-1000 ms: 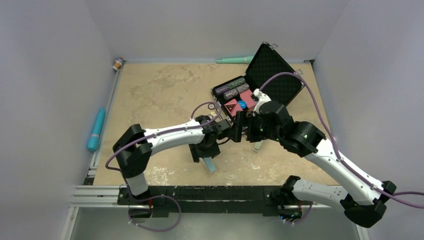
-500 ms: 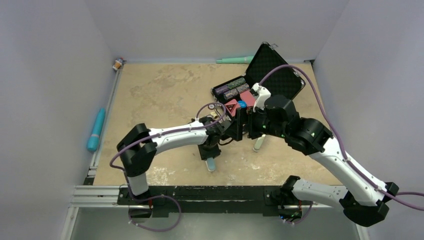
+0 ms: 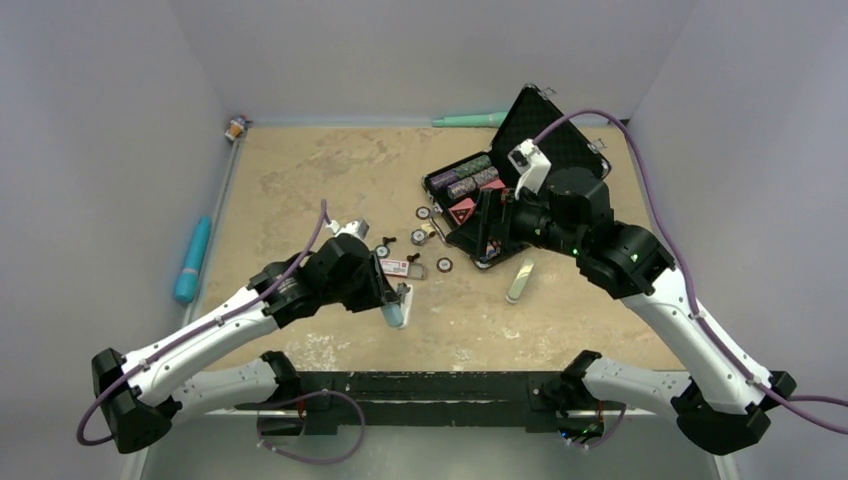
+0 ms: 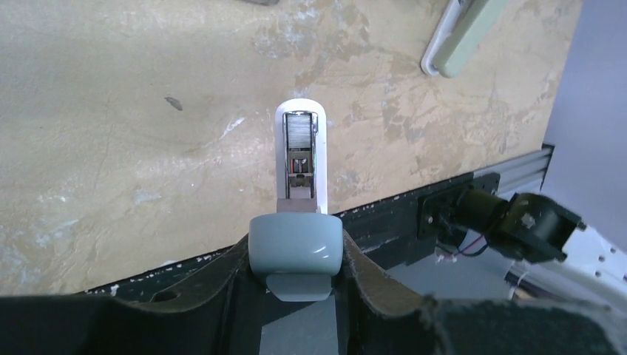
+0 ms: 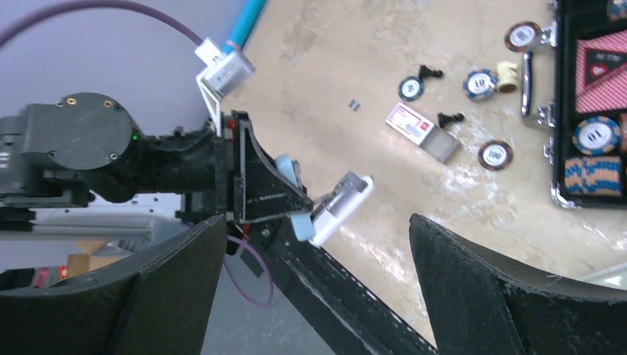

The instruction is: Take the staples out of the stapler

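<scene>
Pulled back from the case (image 3: 545,150), the left gripper (image 3: 392,300) clasped the stapler (image 4: 298,151) by its blue body above the near edge of the tabletop (image 3: 320,180), silvery channel jutting forward, while the right gripper (image 3: 488,228) hung spread wide and empty.

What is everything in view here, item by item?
stapler: one, light blue, held in the left gripper near the table's front edge
oblong piece: one, pale green, on the table right of the stapler
small box: one, pink and white, mid-table
loose poker chips: four, beside the case
case: one, black, open, far right
marker: one, blue, left edge
pen: one, teal, far edge
left gripper: closed on the stapler
right gripper: open, by the case
</scene>
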`<state>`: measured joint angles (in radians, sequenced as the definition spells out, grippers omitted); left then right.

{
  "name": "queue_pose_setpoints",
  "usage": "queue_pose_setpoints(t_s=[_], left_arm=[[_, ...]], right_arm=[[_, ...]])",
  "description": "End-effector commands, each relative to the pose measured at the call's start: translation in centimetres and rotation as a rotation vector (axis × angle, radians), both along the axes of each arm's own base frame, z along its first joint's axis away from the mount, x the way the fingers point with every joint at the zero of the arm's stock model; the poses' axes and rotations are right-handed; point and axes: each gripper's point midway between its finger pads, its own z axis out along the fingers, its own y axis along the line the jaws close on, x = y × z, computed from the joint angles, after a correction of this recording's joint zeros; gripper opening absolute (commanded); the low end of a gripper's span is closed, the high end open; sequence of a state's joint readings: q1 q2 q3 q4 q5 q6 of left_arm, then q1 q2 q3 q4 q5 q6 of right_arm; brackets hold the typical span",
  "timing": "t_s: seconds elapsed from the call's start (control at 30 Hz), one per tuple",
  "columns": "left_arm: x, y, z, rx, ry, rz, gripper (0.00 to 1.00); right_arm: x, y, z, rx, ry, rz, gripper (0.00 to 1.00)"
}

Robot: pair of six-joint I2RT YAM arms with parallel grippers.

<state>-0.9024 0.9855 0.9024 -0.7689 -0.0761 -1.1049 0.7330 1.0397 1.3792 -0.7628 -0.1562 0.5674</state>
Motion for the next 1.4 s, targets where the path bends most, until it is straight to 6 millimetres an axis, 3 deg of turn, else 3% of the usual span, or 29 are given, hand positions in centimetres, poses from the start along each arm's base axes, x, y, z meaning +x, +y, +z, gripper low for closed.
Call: queue_pose_setpoints(t_s=[0.0,0.1,0.23,0.57,0.77,0.97,1.23,1.37], left_arm=[[-1.4,-2.5,3.4,-0.171,-0.115,-0.285,0.00],[-2.0,-3.8,7.4,-0.319,-0.230,-0.412,0.00],[-1.7,-3.1,10.7,-0.456,-0.335,-0.464,0.00],[0.5,-2.0,14.0,-0.613,-0.415,-0.458,0.00],[1.9,-1.8,14.5,-0.721,-0.427,-0.370,0.00],[1.6,-2.1,14.3,-0.792,-0.413,-0.381,0.00],[1.4,-2.2,15.2,-0.829,-0.422,-0.384,0.00],[1.3,-2.1,14.8,-0.827,-0.413,-0.376,0.00]], right_arm=[[0.2,2.3,3.0,0.194,-0.041,0.094,0.97],[-0.9,4.2,3.1,0.312,0.007,0.235,0.97],[-1.2,5.3,3.9,0.450,0.025,0.309,0.97],[0.8,5.7,2.8,0.568,0.063,0.220,0.97],[1.8,6.0,1.3,0.643,0.113,0.189,0.97],[2.5,6.0,0.5,0.637,0.106,0.154,0.97],[2.9,6.1,-3.3,0.599,0.174,0.117,0.97],[3.3,6.4,-4.1,0.596,0.189,0.116,0.96]])
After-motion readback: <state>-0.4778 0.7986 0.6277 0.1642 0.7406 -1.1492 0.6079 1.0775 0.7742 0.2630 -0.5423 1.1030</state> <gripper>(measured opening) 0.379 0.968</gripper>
